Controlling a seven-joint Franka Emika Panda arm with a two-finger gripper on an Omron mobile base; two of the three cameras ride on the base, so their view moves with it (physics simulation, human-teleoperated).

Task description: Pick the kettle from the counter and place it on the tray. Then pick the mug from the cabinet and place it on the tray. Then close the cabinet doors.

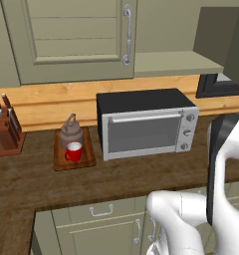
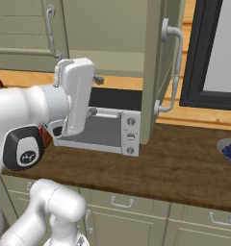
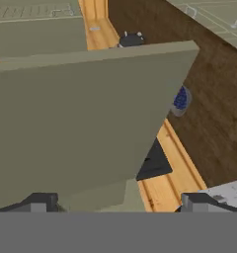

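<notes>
The brownish-grey kettle (image 1: 71, 130) and the red mug (image 1: 73, 152) both stand on the reddish-brown tray (image 1: 86, 158), on the dark counter (image 1: 141, 172). The cabinet's left door (image 1: 71, 40) is shut. The right door (image 2: 153, 72) stands open, edge-on, with its bar handle (image 2: 174, 67) facing out. The bare inner shelf (image 1: 176, 62) shows between the doors. My gripper (image 3: 118, 205) is open and holds nothing. It points at the open door's broad panel (image 3: 81, 118) from close by; whether it touches the panel cannot be told.
A silver toaster oven (image 1: 146, 124) sits on the counter right of the tray, below the cabinet. A knife block (image 1: 7, 129) stands at the far left. A bowl of blue berries (image 2: 230, 151) lies right of the open door, under a dark-framed window (image 2: 204, 57).
</notes>
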